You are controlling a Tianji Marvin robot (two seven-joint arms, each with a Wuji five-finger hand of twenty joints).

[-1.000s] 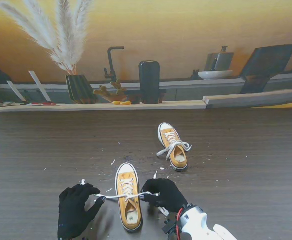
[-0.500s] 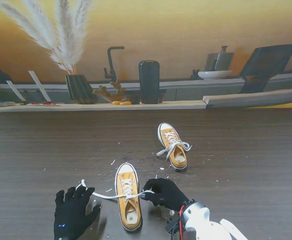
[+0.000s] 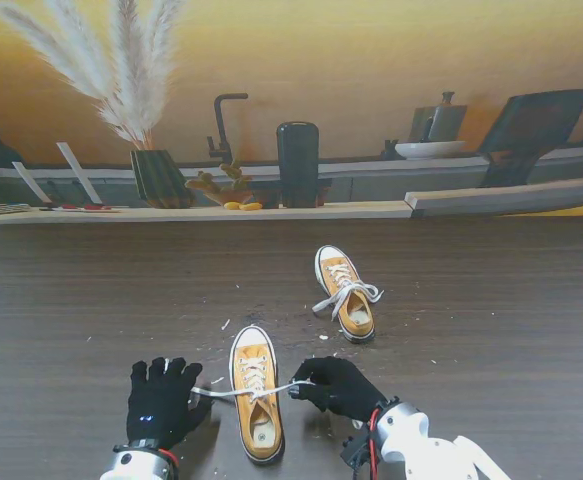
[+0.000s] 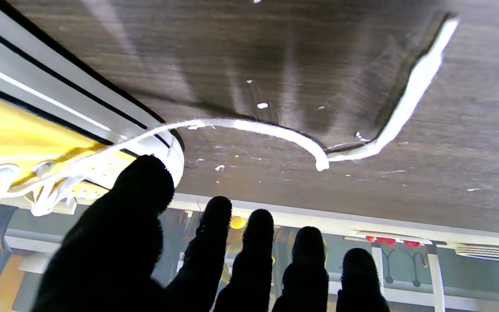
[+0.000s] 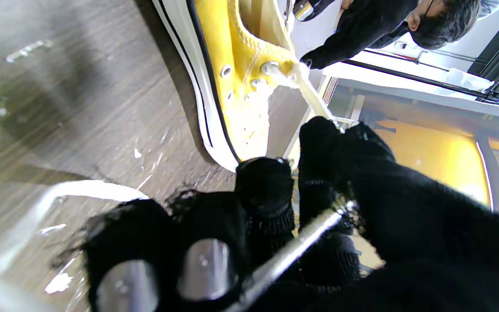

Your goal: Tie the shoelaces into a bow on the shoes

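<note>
With the right hand clenched on one lace of the near shoe and the left hand spread, released beside the other lace on the bench, a right-side pull could drag the shoe askew.

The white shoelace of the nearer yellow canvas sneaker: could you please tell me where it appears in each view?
Stand view: white shoelace stretched across the sneaker between both hands.
Left wrist view: it curves over the dark table, free of the open left hand.
Right wrist view: it runs from the eyelets into the right hand.
Shared landmark: yellow canvas sneaker.
</note>
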